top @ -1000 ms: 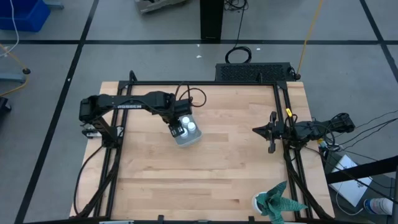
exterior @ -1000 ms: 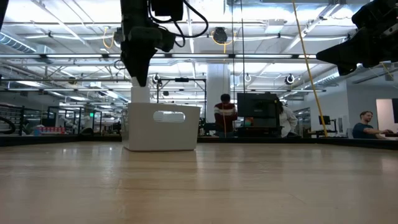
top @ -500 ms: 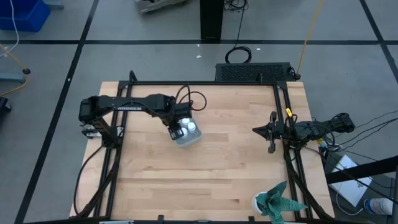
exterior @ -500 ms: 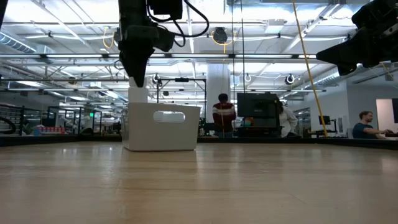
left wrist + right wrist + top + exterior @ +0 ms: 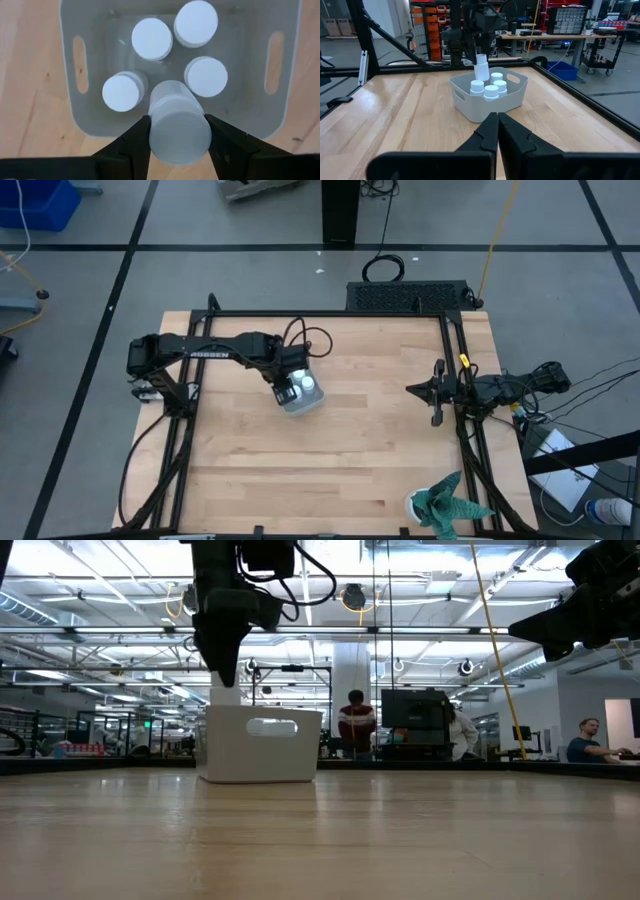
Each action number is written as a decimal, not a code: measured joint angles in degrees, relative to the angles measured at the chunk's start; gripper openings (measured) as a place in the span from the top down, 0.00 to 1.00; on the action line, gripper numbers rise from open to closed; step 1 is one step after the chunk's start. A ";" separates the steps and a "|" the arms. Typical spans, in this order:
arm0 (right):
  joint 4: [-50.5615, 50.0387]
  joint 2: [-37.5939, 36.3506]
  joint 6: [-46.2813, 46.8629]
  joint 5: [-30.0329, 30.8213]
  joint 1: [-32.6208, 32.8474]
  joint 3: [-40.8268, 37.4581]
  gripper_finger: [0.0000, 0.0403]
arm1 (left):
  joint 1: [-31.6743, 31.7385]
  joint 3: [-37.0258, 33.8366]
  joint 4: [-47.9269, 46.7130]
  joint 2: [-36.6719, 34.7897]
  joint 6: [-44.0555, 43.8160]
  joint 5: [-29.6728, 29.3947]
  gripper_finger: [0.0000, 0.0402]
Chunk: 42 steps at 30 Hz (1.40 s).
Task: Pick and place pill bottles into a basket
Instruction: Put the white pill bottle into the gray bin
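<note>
The pale blue-grey basket (image 5: 302, 406) stands on the wooden table left of centre, and it also shows in the low view (image 5: 260, 745). Three-plus-one white pill bottles stand inside it, such as one (image 5: 152, 39) near its far wall. My left gripper (image 5: 285, 388) is over the basket's near-left part, shut on a fifth bottle (image 5: 179, 131). That bottle also shows in the right wrist view (image 5: 481, 67). My right gripper (image 5: 437, 393) waits shut at the table's right edge, empty. My left gripper pinches the bottle's upper end (image 5: 151, 131) between its two fingers, one on each opposite side. The fingers come from above, pointing down. The bottle hangs below them, a little tilted, its lower part behind the basket's wall (image 5: 225, 725); whether it touches the floor I cannot tell.
A teal-and-white cloth-like thing (image 5: 445, 505) lies at the table's near right corner. Black frame rails (image 5: 330, 314) run along the table's far, left and right edges. Bare wood lies between the basket and my right gripper. People sit in the room beyond (image 5: 352, 725).
My left gripper has gone down a little with the bottle, farther into the basket. The bottle stays in the hold.
</note>
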 joint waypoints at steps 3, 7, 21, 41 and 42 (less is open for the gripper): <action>0.00 0.00 0.00 0.00 0.00 0.00 0.99 | -0.02 0.00 0.85 0.00 -0.02 0.92 0.57; 0.00 -0.01 0.00 0.00 0.00 0.00 0.99 | -0.06 0.00 0.97 0.00 -0.24 1.52 0.57; 0.00 -0.02 0.00 0.00 0.00 -0.02 0.99 | 0.42 -0.07 1.67 3.52 0.34 0.38 0.57; 0.00 -0.02 0.00 0.00 0.02 -0.02 0.99 | 0.82 -0.04 8.30 9.07 3.48 -0.08 0.57; 0.00 0.00 0.00 0.00 0.01 -0.02 0.99 | 0.94 -0.04 8.15 9.07 3.48 -0.08 0.57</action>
